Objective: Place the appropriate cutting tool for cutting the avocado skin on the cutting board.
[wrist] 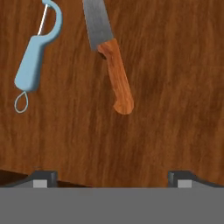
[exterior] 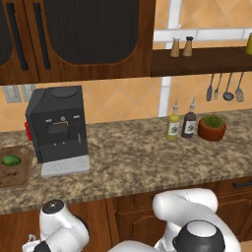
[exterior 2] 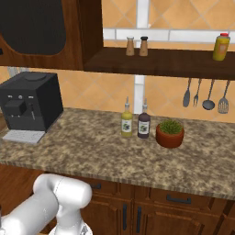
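In the hand view the knife [wrist: 114, 70] lies on a brown wooden surface [wrist: 179, 87], its grey blade running off the top edge and its orange-brown handle pointing down toward me. My gripper [wrist: 112, 178] hangs above it and is open, the two fingertips [wrist: 43, 177] set wide apart with nothing between them; the handle's end lies a little beyond the gap. Across on the counter's left end, the dark-green avocado [exterior: 11, 160] rests on the wooden cutting board [exterior: 17, 177].
A light-blue peeler [wrist: 33, 61] with a loop end lies left of the knife. A black coffee machine [exterior: 56, 125] stands right of the board. Two bottles [exterior: 180, 124] and a potted plant [exterior: 212, 128] stand at the counter's back. Utensils [exterior 2: 204, 94] hang on the wall.
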{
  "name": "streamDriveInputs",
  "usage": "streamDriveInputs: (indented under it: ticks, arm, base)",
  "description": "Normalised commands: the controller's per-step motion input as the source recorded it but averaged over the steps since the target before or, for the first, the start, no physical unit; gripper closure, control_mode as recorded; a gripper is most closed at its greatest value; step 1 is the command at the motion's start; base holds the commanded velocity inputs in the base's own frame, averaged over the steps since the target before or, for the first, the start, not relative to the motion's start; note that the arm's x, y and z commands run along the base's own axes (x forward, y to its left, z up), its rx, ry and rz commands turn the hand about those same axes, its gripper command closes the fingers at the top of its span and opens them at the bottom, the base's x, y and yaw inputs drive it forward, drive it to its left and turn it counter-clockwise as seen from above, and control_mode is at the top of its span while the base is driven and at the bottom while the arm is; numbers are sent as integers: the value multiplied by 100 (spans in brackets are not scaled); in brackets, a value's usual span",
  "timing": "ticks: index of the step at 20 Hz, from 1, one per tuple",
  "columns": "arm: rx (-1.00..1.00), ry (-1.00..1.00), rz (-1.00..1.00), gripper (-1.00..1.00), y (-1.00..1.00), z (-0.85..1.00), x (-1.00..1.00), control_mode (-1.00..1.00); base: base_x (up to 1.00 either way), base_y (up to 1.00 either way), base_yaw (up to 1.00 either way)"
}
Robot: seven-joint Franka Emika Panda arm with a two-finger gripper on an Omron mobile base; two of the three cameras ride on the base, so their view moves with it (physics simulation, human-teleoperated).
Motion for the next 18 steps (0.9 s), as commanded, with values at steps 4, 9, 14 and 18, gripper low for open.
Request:
streamDriveInputs:
  ticks: [4,9,14,18]
  arm:
    - [-2,2,-2,-100,15,12,40,-100]
    - [-2,11,-6,-100,8,0,41,-100]
    - [-8,1,-2,-100,1,-21,25,-100]
    - [-6,0,0,-100,0,-31,7,-100]
  base:
    - [0,0,0]
    - [0,0,0]
    - [0,0,0]
    - [0,0,0]
